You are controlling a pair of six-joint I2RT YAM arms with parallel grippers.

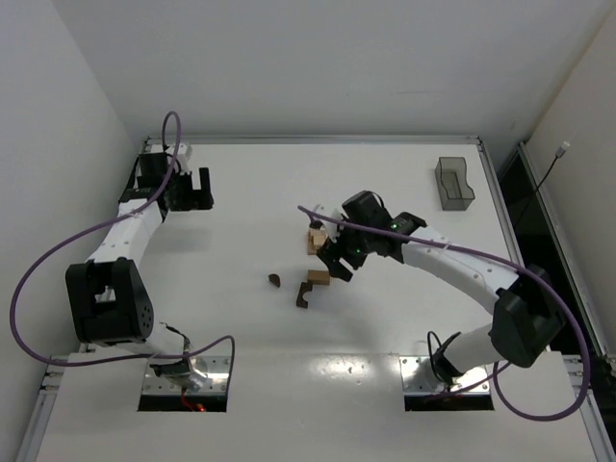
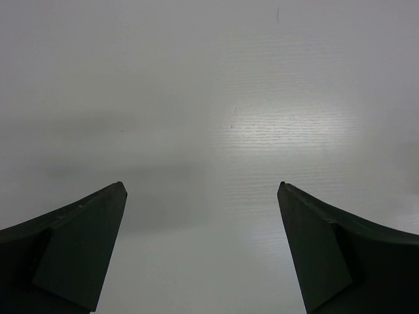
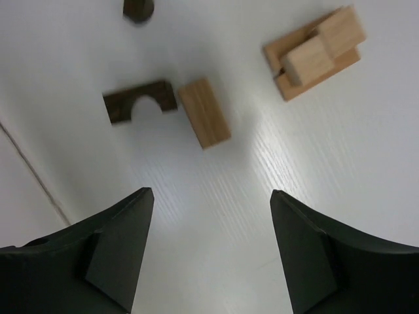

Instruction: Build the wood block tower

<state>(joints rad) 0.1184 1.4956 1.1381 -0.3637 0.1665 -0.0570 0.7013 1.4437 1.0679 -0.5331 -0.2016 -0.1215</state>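
My R gripper (image 3: 209, 196) spread, empty; loose tan block (image 3: 204, 112) lies just ahead, long axis skewed vs jaws, just beside dark arch (image 3: 139, 108); tower (image 3: 314, 52) ahead-right. L gripper (image 2: 203, 190) spread, well apart, so R nearer

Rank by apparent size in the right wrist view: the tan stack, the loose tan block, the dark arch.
Largest: tan stack.
Then loose tan block and dark arch, too alike to rank.
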